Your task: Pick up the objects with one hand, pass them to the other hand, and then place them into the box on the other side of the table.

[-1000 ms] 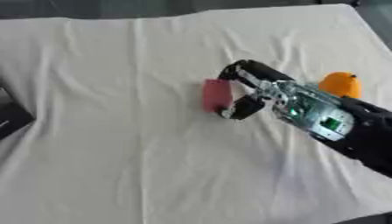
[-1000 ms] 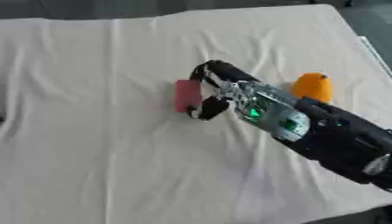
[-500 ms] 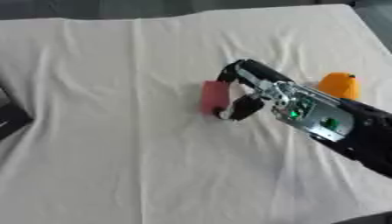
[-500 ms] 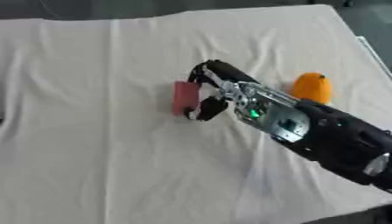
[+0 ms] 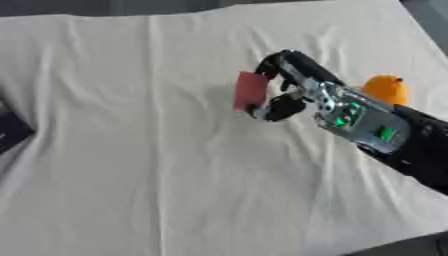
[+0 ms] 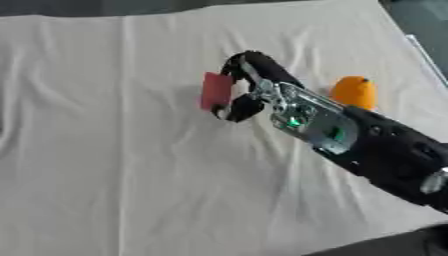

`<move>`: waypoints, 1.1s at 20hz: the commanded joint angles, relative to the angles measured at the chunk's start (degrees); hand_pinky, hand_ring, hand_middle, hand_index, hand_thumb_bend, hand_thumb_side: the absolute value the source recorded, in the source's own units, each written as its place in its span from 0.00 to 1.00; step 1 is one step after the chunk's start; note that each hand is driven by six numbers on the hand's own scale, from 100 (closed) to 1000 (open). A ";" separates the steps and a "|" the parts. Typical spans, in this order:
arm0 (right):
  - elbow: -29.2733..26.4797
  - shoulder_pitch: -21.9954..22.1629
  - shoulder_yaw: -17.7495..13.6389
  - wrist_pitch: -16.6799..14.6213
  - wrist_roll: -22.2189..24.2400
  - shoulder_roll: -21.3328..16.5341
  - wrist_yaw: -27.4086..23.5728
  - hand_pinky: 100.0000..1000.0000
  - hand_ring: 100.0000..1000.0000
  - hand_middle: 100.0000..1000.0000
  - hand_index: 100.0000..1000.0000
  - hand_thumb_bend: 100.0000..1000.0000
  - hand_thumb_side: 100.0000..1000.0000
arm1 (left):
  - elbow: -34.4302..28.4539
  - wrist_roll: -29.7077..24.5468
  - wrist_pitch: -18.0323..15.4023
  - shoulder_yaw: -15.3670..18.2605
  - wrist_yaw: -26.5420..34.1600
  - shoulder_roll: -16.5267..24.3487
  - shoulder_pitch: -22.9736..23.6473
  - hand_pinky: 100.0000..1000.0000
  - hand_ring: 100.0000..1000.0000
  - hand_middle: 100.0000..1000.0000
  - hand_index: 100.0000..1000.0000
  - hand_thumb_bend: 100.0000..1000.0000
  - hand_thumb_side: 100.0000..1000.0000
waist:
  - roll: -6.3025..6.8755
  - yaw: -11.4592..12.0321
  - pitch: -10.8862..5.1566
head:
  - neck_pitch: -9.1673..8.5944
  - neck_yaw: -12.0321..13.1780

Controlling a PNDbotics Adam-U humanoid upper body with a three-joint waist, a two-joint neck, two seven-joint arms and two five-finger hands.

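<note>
A small red block (image 5: pixel 250 91) is held just above the white cloth, near its middle. My right hand (image 5: pixel 287 82) reaches in from the lower right, its fingers curled over the block's top and its thumb under its lower end, pinching it. An orange fruit-like object (image 5: pixel 385 89) sits on the cloth just right of that arm. My left hand shows in neither view.
A white wrinkled cloth (image 5: pixel 131 165) covers the whole table. A dark box corner (image 5: pixel 10 131) pokes in at the left edge. The table's far edge runs along the top, and its right edge falls away at the upper right.
My right hand has closed in on the red block, and the fingers now wrap its top. The block has been lifted off the cloth.
</note>
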 commanded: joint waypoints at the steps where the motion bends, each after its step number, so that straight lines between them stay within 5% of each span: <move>1: -0.54 -0.98 -0.14 -0.62 -7.74 -0.31 -4.27 0.33 0.67 0.43 0.40 0.36 0.01 | -0.39 -0.04 -0.46 0.64 -0.40 1.26 -1.69 0.98 0.73 0.64 0.70 0.00 0.60 | 0.11 -0.09 -2.42 | 0.34 0.81; 14: -0.54 -3.09 3.92 -7.78 -34.90 1.54 -23.32 0.24 0.65 0.43 0.40 0.38 0.03 | -1.85 -1.84 -1.78 -0.54 0.66 -0.23 -5.12 0.93 0.71 0.64 0.70 0.02 0.58 | 0.51 0.48 -3.56 | 0.03 2.51; 22: -0.54 -3.23 6.05 -19.34 -37.11 2.00 -28.83 0.27 0.66 0.44 0.41 0.40 0.04 | -4.74 -5.94 -5.56 -3.14 2.50 -2.24 -9.17 0.92 0.72 0.64 0.71 0.05 0.56 | 0.60 0.90 -4.10 | -0.06 3.51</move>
